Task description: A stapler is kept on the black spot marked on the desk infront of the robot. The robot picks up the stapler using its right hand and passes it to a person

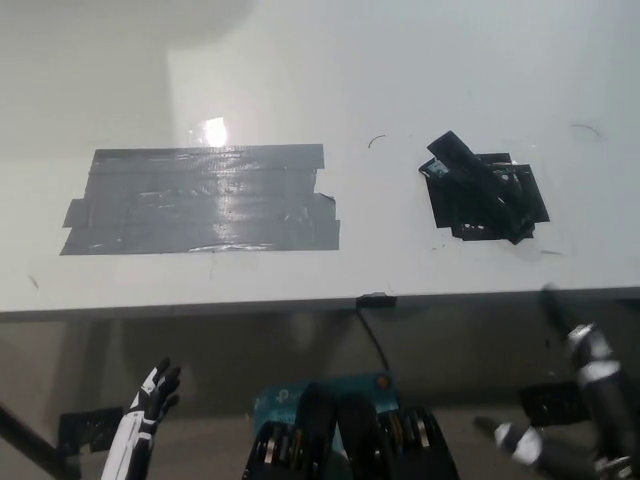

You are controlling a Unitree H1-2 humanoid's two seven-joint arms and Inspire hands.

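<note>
Black stapler [483, 184] diagonal on taped spot [530, 198], bench [400, 80]; right robot hand [560, 420] wide, high; left robot hand [150, 405] idle, spread. Risk: skewed grasp, slip.

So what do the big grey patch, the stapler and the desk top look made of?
Grey patch: overlapping tape strips, probably duct tape, semi-glossy with visible seams. Stapler: black, likely plastic or painted metal; too dark to tell. Desk: smooth white laminate-like surface, reflecting a light.
</note>
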